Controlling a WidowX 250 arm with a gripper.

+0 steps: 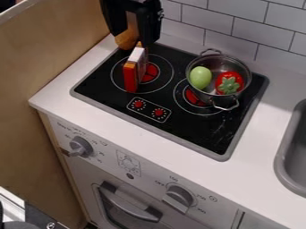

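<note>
The black gripper [133, 27] hangs at the upper left, over the back-left part of the stove. A rounded orange-brown thing [126, 40] shows at its lower end, partly hidden by it; whether it is held is unclear. Just below and in front, a narrow red, white and orange box [131, 78] stands upright on the left burner. On the right burner sits a metal pot [206, 95] with two handles. Inside it, a light green egg-shaped thing [200, 77] lies at the left and a red thing with a green leafy top [229, 83] at the right.
The black stove top [197, 129] has a raised grey rim and two red knobs. A grey sink [282, 163] lies at the right edge. White tiles rise behind; a wooden panel [48, 58] stands at the left.
</note>
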